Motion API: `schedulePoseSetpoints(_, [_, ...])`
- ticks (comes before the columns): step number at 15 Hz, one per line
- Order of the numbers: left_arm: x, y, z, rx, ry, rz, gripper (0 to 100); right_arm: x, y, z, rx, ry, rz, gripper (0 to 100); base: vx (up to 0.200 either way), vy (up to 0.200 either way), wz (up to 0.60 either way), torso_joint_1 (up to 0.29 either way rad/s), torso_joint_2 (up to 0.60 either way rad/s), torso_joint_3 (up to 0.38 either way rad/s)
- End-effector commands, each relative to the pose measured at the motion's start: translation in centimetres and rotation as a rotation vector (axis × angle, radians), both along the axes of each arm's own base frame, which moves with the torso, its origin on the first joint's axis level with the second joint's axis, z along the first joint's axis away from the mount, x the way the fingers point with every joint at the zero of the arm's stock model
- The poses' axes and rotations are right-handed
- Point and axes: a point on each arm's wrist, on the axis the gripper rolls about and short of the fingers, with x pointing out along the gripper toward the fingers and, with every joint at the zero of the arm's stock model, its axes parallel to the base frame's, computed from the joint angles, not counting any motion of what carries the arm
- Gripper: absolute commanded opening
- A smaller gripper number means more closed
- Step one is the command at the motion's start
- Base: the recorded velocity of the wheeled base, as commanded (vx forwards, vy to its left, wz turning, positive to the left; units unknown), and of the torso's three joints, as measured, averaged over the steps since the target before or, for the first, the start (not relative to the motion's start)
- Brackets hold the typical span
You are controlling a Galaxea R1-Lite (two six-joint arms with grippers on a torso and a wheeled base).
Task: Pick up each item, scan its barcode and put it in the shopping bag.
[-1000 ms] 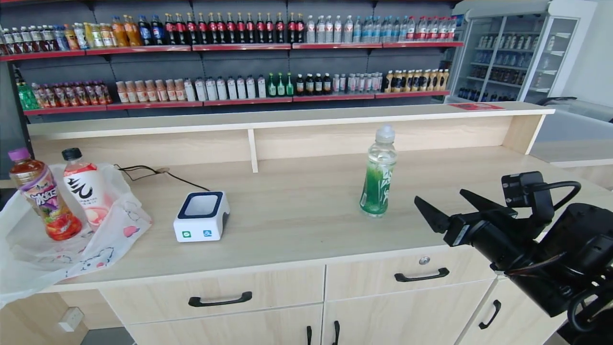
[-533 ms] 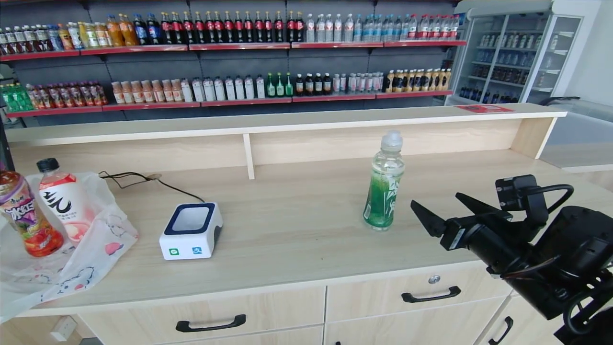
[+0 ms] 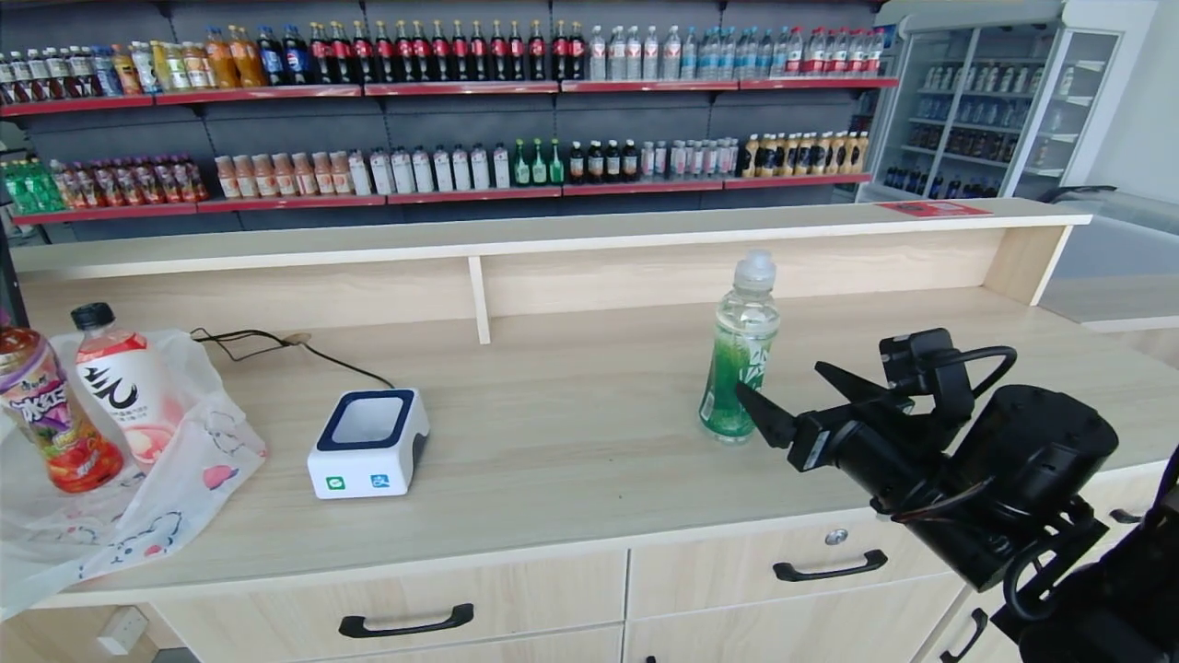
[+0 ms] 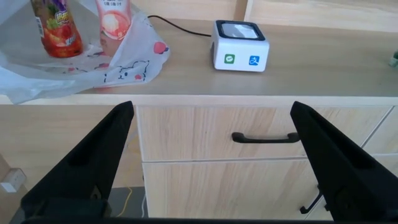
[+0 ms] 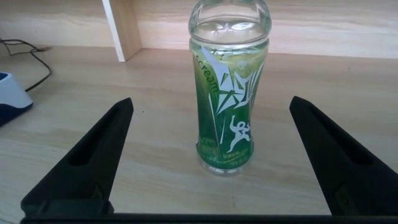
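A green-labelled bottle point(image 3: 740, 354) stands upright on the wooden counter point(image 3: 571, 460), well to the right of the white barcode scanner point(image 3: 368, 442). The right gripper point(image 3: 781, 382) hangs level with the bottle's lower half, its fingers spread wide and empty; in the right wrist view the bottle stands between the two fingers and touches neither. At the counter's left end lies the white shopping bag point(image 3: 138, 516), with a red tea bottle point(image 3: 51, 414) and a pink-and-white bottle point(image 3: 124, 387) upright amid its crumpled plastic (whether they stand fully inside it cannot be told). The left gripper point(image 4: 211, 106) is held low before the counter's front, released and holding nothing, facing a drawer with a black handle point(image 4: 264, 137).
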Motion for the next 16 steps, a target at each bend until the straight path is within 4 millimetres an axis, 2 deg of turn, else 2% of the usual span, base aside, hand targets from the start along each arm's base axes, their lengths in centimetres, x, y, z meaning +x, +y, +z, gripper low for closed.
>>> schedulePoseSetpoints(1, [0.0,0.0,0.0,0.0,-0.001,0.0,100,0.3,0.2,-0.5,-0.006,0.013,0.001,100,0.0,0.0,0.0,0.0,0.0,0.0])
schedulePoseSetpoints(4, [0.0,0.0,0.0,0.0,-0.002,0.0,100,2.7,1.1,-1.8,-0.015,0.018,-0.01,100,0.0,0.0,0.0,0.0,0.0,0.0])
schedulePoseSetpoints(7, [0.0,0.0,0.0,-0.002,-0.004,0.0,100,3.8,1.5,-2.7,-0.019,0.027,-0.016,100,0.0,0.0,0.0,0.0,0.0,0.0])
schedulePoseSetpoints(9, [0.0,0.0,0.0,-0.002,-0.004,0.0,100,5.5,1.5,-3.0,-0.005,0.011,-0.096,100,0.0,0.0,0.0,0.0,0.0,0.0])
schedulePoseSetpoints(16, [0.0,0.0,0.0,0.0,-0.002,0.0,100,6.9,2.3,-3.3,0.014,-0.008,-0.124,100,0.0,0.0,0.0,0.0,0.0,0.0])
